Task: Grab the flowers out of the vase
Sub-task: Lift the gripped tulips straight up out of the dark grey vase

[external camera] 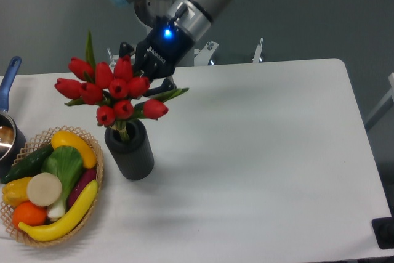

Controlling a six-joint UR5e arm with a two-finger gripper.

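You can see the gripper (143,83) reaching down from the upper right into the back of the flowers (114,90), its dark fingers buried among the red buds and apparently closed on the bunch, though the blooms hide the actual contact. The bunch sits high above the vase (130,151), with only the pale stem (a short bare stretch of it) dipping into the round mouth. The vase stands upright on the table (258,152), just beside the wicker basket (92,180).
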